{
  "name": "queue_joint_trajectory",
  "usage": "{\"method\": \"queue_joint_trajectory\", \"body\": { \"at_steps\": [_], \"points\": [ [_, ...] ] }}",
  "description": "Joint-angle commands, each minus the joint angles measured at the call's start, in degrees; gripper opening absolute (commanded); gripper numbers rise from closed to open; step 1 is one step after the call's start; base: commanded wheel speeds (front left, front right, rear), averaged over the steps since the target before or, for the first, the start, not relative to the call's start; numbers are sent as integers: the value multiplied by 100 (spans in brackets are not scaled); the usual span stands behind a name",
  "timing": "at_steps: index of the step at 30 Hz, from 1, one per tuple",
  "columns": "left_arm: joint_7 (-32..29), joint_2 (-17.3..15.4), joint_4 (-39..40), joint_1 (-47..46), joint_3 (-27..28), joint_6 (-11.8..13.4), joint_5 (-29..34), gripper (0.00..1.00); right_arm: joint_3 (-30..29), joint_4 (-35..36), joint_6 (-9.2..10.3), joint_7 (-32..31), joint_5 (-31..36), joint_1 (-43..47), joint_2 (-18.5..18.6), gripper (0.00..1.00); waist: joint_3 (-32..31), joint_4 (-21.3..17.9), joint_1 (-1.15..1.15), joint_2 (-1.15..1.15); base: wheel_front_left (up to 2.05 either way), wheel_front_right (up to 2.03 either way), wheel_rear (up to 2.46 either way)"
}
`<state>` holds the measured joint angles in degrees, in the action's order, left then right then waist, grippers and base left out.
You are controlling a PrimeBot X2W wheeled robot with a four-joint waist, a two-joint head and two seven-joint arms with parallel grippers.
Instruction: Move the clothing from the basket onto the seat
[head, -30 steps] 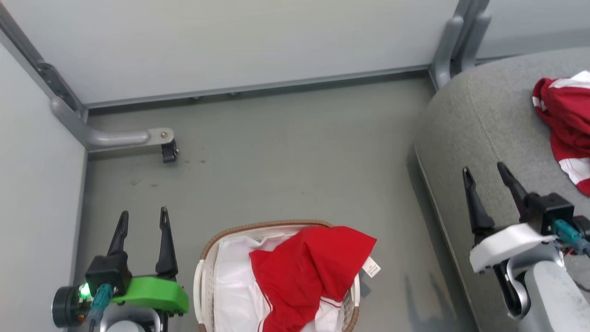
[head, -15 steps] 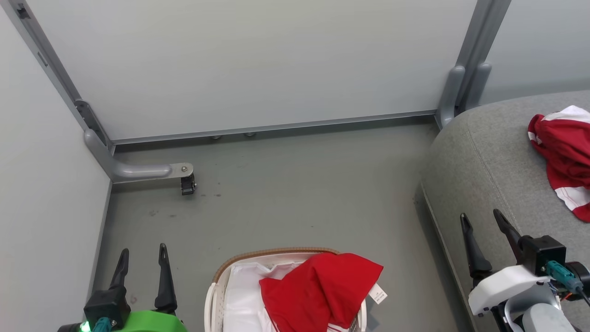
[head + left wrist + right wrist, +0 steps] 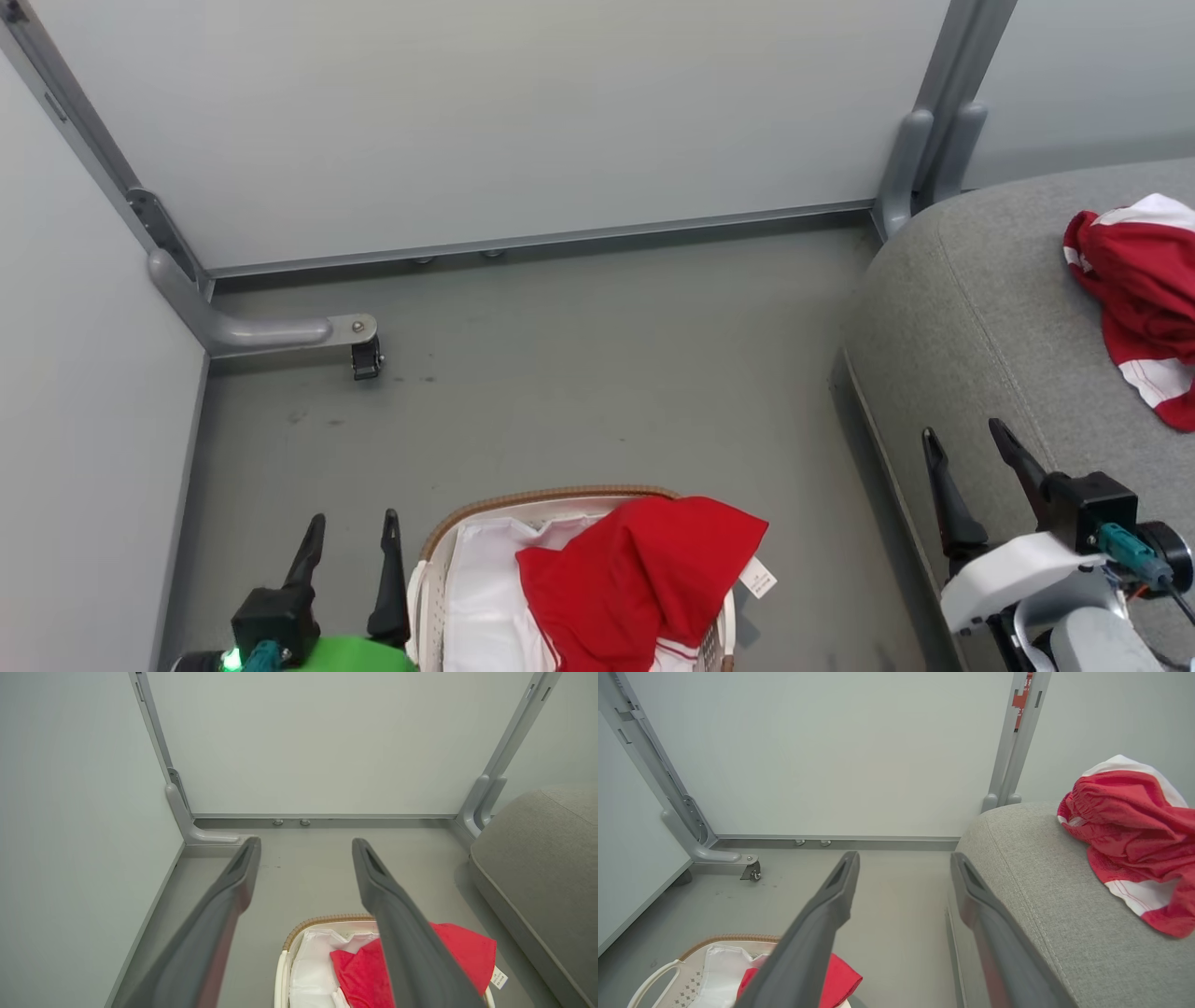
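Left gripper: the left gripper [image 3: 354, 519] was spread wide and held nothing; its two dark fingers pointed up just beside the basket's left rim.
Left wrist view: the fingers of the left gripper [image 3: 306, 841] framed bare floor [image 3: 303, 877], and the right finger crossed in front of the red cloth.
Right gripper: the right gripper [image 3: 962, 431] was likewise fully apart and empty, over the near edge of the seat.
Basket: the basket [image 3: 523, 497] stood on the floor between the two grippers, much nearer the left one.
Tagged garment: the tagged garment [image 3: 644, 579] lay heaped in the basket and draped over its right rim, with the white tag [image 3: 758, 579] hanging outside.
Liner: a white liner sheet [image 3: 481, 588] showed under the red cloth on the basket's left side.
Seat: the seat [image 3: 971, 308] took up the robot's right side.
Waistband garment: the waistband garment [image 3: 1134, 280] lay crumpled on the seat, well apart from the right gripper.
Surroundings: pale wall panels [image 3: 523, 121] in a grey frame with a caster [image 3: 365, 357] closed off the floor.
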<state>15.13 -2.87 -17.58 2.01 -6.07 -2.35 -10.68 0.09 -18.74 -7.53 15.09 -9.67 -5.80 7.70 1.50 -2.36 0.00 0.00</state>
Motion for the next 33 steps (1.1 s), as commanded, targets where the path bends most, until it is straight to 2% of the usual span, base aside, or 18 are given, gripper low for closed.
{"method": "queue_joint_trajectory", "body": {
  "at_steps": [1, 14, 33],
  "points": [
    [3, -7, -24, -207, -80, -8, -79, 100, 14, 57, 8, 11, -34, -151, 53, 100, 244, -65, 0, 0, 0, 0, 0],
    [2, -13, -940, -1352, -1165, -142, -641, 100, 314, 347, 8, 11, -111, -971, 157, 100, 1694, -514, 0, 0, 0, 0, 0],
    [2, -24, -2902, -3043, -2245, -192, -1514, 100, 411, 816, 8, 11, -154, -1586, 50, 100, 3297, -1267, 0, 0, 0, 0, 0]
  ]
}}
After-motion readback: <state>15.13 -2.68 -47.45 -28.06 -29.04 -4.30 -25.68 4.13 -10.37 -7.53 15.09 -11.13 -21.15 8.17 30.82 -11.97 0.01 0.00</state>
